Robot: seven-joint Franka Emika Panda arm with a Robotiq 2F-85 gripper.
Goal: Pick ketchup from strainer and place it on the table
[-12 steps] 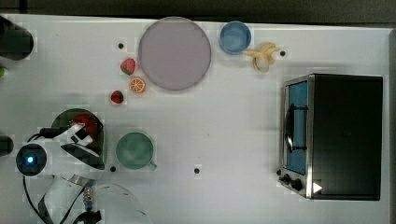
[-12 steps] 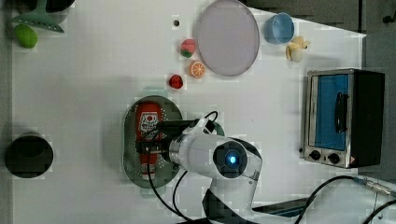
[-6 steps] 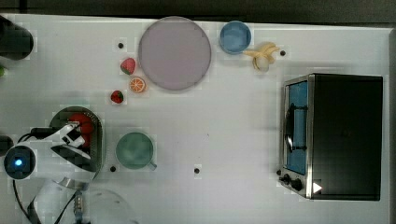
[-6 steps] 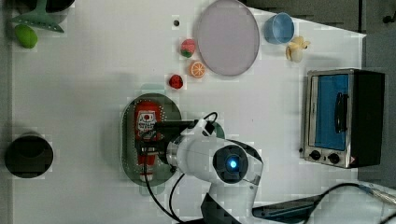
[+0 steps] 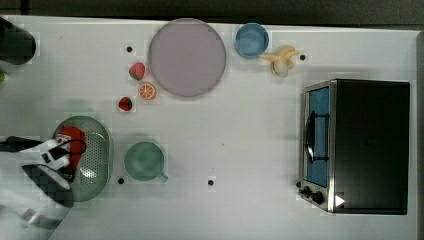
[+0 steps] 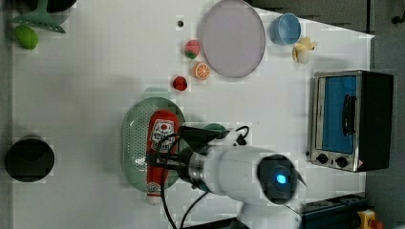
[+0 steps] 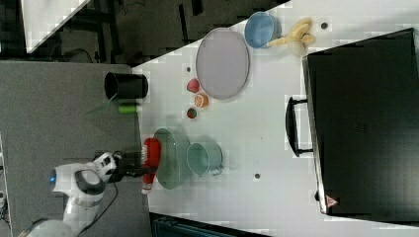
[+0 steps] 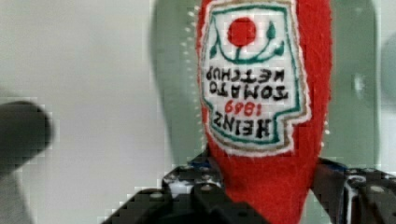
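Note:
The ketchup (image 6: 163,136), a red bottle with a white label, is held in the air above the pale green strainer (image 6: 135,143), its white cap poking over the rim. My gripper (image 6: 160,160) is shut on the bottle's narrower lower body; in the wrist view the fingers (image 8: 198,186) press both sides of the ketchup (image 8: 266,93). From the top view, the arm covers part of the ketchup (image 5: 74,145) and strainer (image 5: 98,155). From the right view, the gripper (image 7: 141,168) sits at the ketchup (image 7: 151,152) beside the strainer (image 7: 173,150). The white table (image 5: 250,140) spreads around them.
A green cup (image 5: 145,161) stands right beside the strainer. Strawberries (image 5: 125,103), an orange slice (image 5: 147,91), a large plate (image 5: 186,56), a blue bowl (image 5: 251,40) and a banana (image 5: 282,57) lie further off. A toaster oven (image 5: 357,145) sits at the top view's right.
The jaws have closed in on the ketchup. The arm has shifted toward the top view's left, and the bottle now sits a little further toward the left view's right.

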